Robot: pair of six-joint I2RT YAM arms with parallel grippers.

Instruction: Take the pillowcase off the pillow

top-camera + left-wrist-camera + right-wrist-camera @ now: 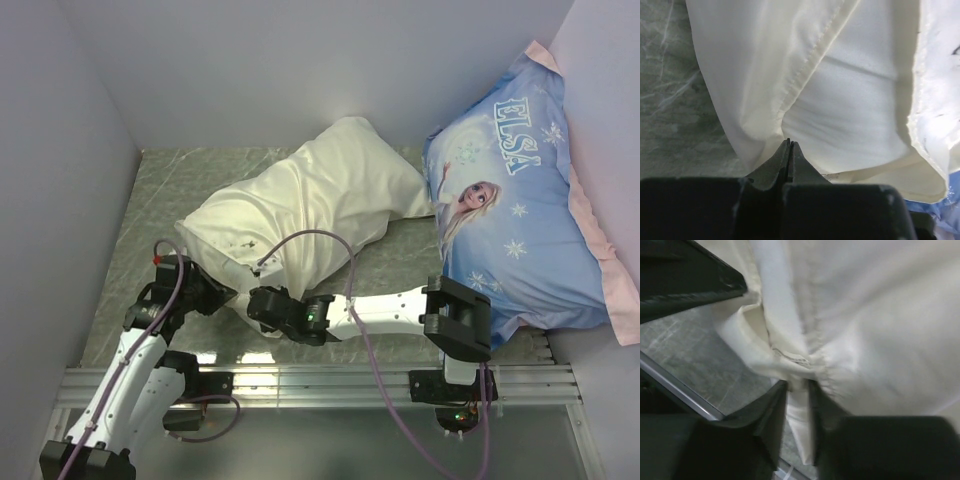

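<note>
The pillow lies slantwise mid-table inside the cream pillowcase (330, 190). Its whiter end (215, 240) shows at the near-left opening. My left gripper (222, 296) is at that end's lower corner. In the left wrist view its jaws (789, 142) are shut, with the pillowcase (850, 100) hem drawn into the tips and the white pillow (940, 110) at the right. My right gripper (258, 300) reaches in from the right, close beside the left one. In the right wrist view it (799, 390) is closing on a bunched strip of pillowcase (880, 315).
A large blue Elsa-printed pillow (520, 200) with a pink edge leans in the far right corner. Grey walls close in the left, back and right. A metal rail (320, 385) runs along the near edge. The left gripper's body (690, 280) shows at the right wrist view's top left.
</note>
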